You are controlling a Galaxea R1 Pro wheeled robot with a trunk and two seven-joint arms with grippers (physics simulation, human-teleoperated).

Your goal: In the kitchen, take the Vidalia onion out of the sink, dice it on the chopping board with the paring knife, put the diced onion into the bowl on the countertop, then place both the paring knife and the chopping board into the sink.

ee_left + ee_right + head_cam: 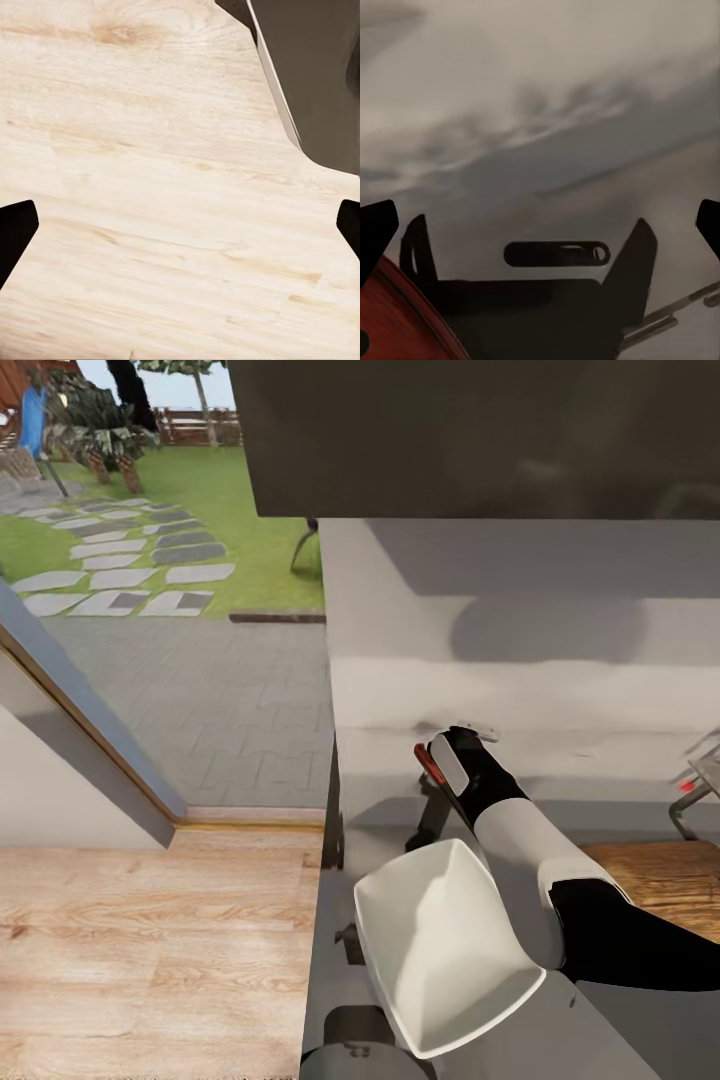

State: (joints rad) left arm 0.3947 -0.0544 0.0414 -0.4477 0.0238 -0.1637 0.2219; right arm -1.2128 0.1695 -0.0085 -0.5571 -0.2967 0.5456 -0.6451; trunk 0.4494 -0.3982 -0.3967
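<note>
Grey bench (640,1030) runs along the pale wall ahead of me, with a dark cabinet overhead. To its left is a glass opening onto paving, lawn and stepping stones. Light wooden floor (150,940) fills the near left.

On the bench, close to its left end, sits the white bowl (440,950), tilted in my head view with one corner pointing to the wall. I see nothing in it. Right of it, partly behind my right arm, lies the board (660,875), flat on the bench. Past the board, at the far right edge, a bit of the tap (695,790) with its red knob shows.

My right arm reaches over the bowl's right side toward the wall. The right hand (458,752) is above the bench, just beyond the bowl. The knife (431,764) is right against it, red handle up by the hand and dark blade slanting down to the bowl's far corner. From the right wrist camera the handle is a red curve at one side, and the fingertips (376,232) sit far out at both edges. I cannot tell whether the hand actually grips the knife.

My left hand (180,225) hangs over the floor beside the bench, fingers spread wide and holding nothing.
</note>
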